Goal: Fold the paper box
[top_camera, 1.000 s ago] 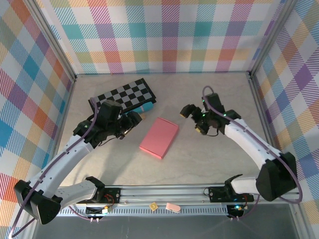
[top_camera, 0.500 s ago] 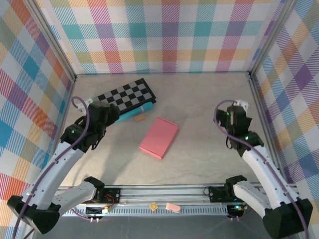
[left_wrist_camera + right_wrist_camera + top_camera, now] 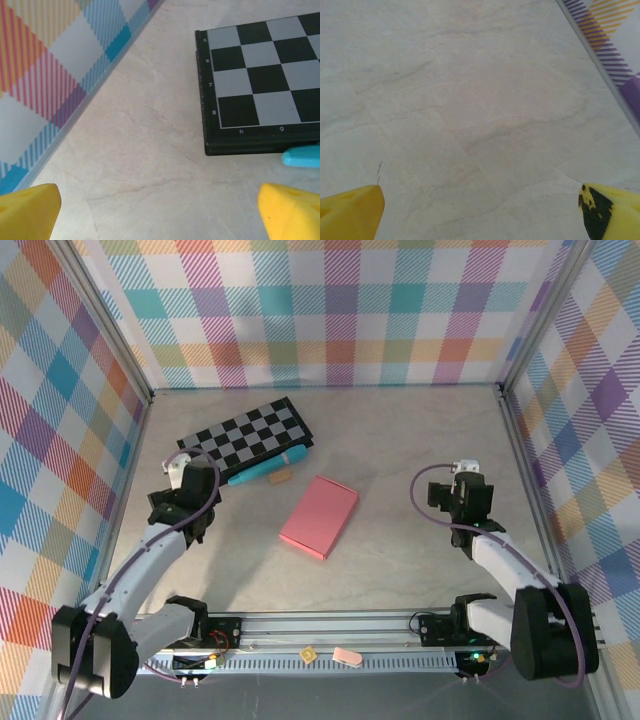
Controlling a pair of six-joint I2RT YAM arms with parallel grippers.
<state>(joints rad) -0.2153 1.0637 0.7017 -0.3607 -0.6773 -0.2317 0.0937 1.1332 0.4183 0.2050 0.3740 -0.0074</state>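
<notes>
Since the paper box (image 3: 319,517) seems to be thin, light cardboard, I judge that it will slide on the smooth table (image 3: 470,100) and crease easily. A hold on an edge or flap looks safest to me. It lies between the two pairs of fingers, well apart from each. The left gripper (image 3: 160,212) is spread wide and empty, its arm held above the table. The right gripper (image 3: 480,212) is the same, over bare table. Just ahead of the left fingers (image 3: 30,210) are the checkered board (image 3: 260,80) and a teal bar (image 3: 302,155).
</notes>
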